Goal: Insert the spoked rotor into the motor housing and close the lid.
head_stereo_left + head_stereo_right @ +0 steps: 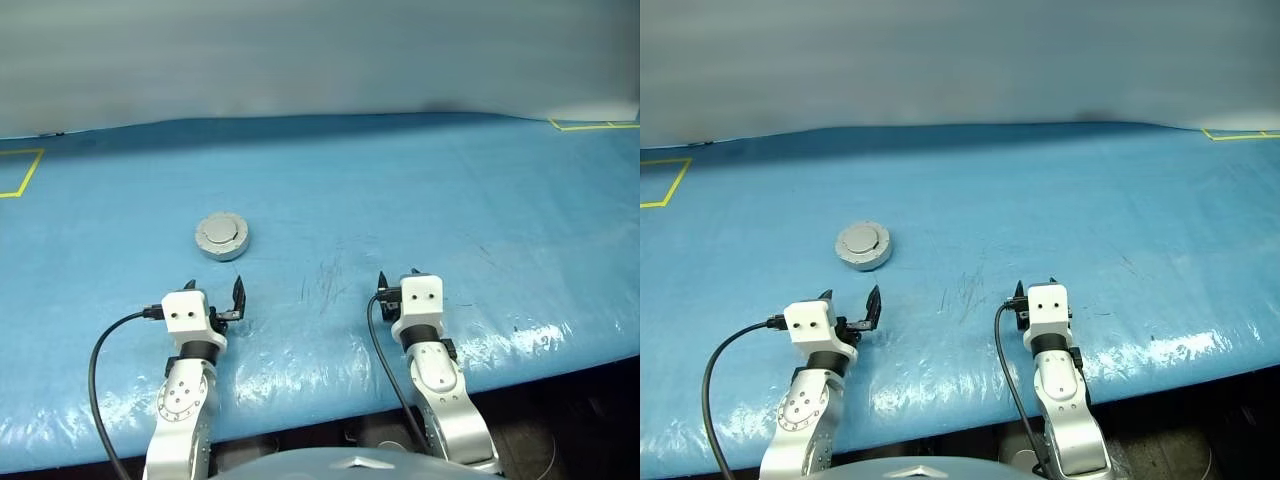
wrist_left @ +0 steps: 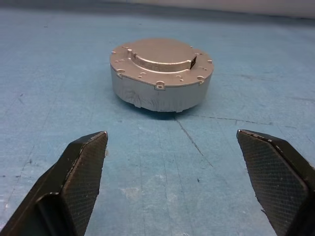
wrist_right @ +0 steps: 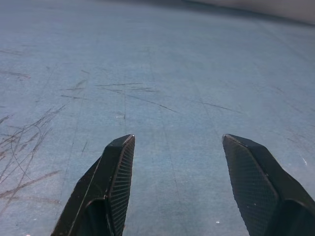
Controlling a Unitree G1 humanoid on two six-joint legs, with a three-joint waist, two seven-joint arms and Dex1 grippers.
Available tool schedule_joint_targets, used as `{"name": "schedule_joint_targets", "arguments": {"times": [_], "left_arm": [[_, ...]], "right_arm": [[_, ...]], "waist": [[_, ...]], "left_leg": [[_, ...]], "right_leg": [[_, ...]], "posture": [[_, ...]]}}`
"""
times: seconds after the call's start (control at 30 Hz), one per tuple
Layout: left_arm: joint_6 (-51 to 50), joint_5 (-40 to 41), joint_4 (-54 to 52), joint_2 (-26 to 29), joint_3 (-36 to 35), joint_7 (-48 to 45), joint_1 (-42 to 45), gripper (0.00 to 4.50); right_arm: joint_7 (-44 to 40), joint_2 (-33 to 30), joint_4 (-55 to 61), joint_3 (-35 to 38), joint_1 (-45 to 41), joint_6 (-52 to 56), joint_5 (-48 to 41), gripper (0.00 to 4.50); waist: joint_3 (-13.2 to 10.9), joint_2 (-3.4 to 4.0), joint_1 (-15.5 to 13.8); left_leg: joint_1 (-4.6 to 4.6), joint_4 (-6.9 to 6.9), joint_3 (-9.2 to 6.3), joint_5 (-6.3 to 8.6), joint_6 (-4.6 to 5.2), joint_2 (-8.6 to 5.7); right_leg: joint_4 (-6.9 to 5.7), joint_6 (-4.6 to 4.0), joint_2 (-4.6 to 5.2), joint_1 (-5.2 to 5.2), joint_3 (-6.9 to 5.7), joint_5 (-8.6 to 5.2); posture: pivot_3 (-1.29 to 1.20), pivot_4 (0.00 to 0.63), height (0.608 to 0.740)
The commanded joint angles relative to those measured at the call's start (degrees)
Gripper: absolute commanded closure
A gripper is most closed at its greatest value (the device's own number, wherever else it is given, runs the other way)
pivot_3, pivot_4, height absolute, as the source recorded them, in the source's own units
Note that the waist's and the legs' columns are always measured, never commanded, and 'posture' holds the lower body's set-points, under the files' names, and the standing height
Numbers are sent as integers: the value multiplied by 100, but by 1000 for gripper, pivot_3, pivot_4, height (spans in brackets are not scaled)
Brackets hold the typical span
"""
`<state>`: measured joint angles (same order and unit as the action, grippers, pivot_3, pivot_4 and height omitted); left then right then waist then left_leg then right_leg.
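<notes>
No writing is seen on the closed silver-grey motor housing (image 2: 161, 76), its lid (image 2: 162, 55) seated; both grippers' jaws are spread, empty.

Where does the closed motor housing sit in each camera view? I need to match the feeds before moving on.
Left eye view: motor housing, left of centre, on the blue table cover.
Right eye view: left of centre, ahead of the left gripper.
Left wrist view: centred beyond the open fingers.
Right wrist view: not in it.
Shared landmark: the scratch marks to the housing's right.

Lid (image 1: 221, 233) on housing (image 2: 162, 91), on table (image 1: 450, 210).
</notes>
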<state>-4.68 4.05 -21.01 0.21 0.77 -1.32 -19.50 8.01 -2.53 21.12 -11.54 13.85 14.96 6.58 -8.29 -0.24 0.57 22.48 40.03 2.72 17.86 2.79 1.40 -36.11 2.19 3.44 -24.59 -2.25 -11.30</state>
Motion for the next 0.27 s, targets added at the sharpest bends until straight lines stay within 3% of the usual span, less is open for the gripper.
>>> {"name": "schedule_joint_targets", "arguments": {"times": [0.03, 0.27], "left_arm": [[150, 50, -134, -50, -9, -4, 71, 23], [191, 59, -57, 59, -25, -132, 63, 23]], "right_arm": [[24, 58, 249, 77, -67, -167, 104, 1538], [-63, 159, 157, 23, -142, -193, 189, 1538]], "waist": [[0, 0, 0], [0, 0, 1]], "left_leg": [[0, 0, 0, 0, 0, -1], [0, 0, 0, 0, 0, -1]], "right_leg": [[0, 0, 0, 0, 0, 0], [0, 0, -1, 1, 0, 0]], "posture": [[0, 150, 740], [0, 150, 740]]}}
